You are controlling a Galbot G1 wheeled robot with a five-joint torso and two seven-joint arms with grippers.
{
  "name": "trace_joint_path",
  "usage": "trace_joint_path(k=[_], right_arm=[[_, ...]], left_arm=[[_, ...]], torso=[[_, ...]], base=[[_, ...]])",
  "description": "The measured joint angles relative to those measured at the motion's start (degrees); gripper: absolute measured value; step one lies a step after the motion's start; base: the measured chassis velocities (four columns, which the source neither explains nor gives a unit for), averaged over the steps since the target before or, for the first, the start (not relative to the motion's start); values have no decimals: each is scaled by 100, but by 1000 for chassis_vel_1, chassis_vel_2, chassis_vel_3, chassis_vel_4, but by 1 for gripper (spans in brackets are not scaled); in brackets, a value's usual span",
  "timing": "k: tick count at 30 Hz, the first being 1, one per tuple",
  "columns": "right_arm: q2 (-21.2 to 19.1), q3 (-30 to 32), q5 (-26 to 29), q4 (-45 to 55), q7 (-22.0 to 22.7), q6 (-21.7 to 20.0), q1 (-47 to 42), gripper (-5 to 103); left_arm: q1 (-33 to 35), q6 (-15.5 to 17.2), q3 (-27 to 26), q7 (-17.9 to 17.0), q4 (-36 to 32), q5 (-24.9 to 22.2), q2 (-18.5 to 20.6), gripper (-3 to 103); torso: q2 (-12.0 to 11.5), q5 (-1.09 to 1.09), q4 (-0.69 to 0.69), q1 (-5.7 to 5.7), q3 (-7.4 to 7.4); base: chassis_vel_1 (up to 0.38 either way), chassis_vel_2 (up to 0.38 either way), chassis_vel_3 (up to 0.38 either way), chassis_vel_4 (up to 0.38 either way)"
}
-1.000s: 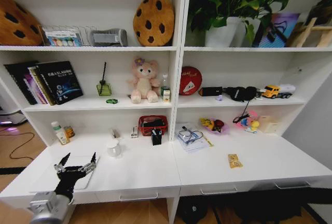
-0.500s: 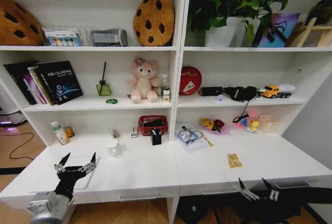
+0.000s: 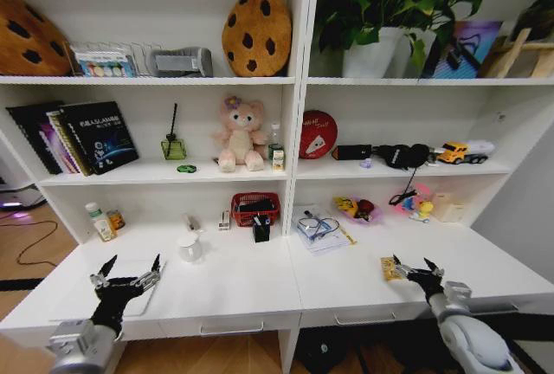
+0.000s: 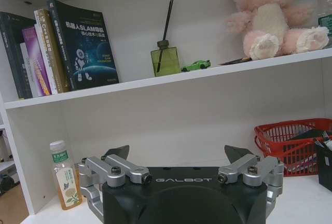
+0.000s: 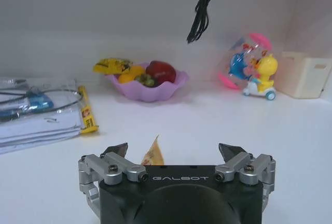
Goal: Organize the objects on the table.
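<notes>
White shelving backed the long white tabletop (image 3: 260, 283); the spread right pincer (image 3: 417, 267) was best lowered squarely over the small yellow packet (image 3: 391, 268), left pincer (image 3: 128, 280) parked, spread

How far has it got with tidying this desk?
Nothing looks tidied yet. The right gripper hangs open just by the small yellow packet on the table, holding nothing. The left gripper hangs open over the laptop. The pale bottle is still out.
</notes>
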Motion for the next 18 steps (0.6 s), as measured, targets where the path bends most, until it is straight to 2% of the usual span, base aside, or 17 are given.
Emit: trace_joint_path(k=[6,8,9,12,13,15,16,18], right_arm=[[-6,-314,-34,-427,-148,-26,254,88],[-3,-358,-53,-575,-200,30,313,78],[-3,-358,-53,-575,-200,30,313,78],[-13,-343,-52,-545,-203,75,295,61],[-13,-343,-52,-545,-203,75,295,61],[-13,-330,-62,-498,-201,106,281,51],[-13,-330,-62,-498,-201,106,281,51],[-1,-328,-73,-473,-200,120,275,39]], left_arm=[[0,0,0,0,0,0,0,100],[0,0,0,0,0,0,0,100],[0,0,0,0,0,0,0,100],[0,0,0,0,0,0,0,100],[0,0,0,0,0,0,0,100],[0,0,0,0,0,0,0,100],[0,0,0,0,0,0,0,100],[0,0,0,0,0,0,0,100]], torso=[[0,0,1,0,0],[0,0,0,0,-1],[0,0,0,0,-1],[1,-1,0,-1,-1],[1,-1,0,-1,-1],[0,-1,0,-1,-1],[0,-1,0,-1,-1],[1,-1,0,-1,-1]], base=[[0,0,0,0],[0,0,0,0],[0,0,0,0],[0,0,0,0],[0,0,0,0],[0,0,0,0],[0,0,0,0],[0,0,0,0]])
